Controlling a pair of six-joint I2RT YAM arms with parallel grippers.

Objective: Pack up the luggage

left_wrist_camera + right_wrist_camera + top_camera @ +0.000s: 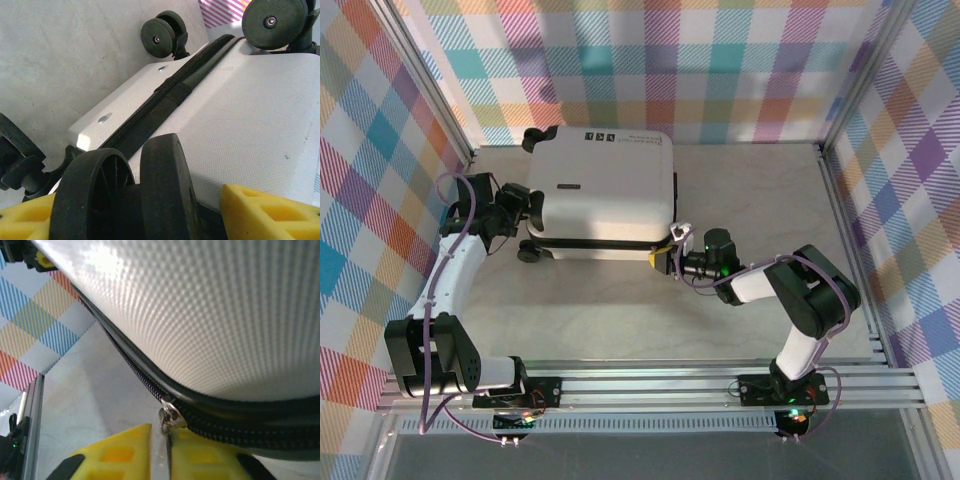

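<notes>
luggage point(605, 195) lies closed by the table's far edge, long axis left-right. right claw point(670, 243) pinches the zip pull point(170, 419) at its near right corner; left claw point(523, 208) wide, straddling a wheel point(125, 195).

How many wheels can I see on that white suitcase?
4 on the suitcase, from the left wrist camera: upper wheel near top centre, corner wheel at top right, twin wheel in the foreground, edge wheel cut off at left. More could be hidden.
</notes>
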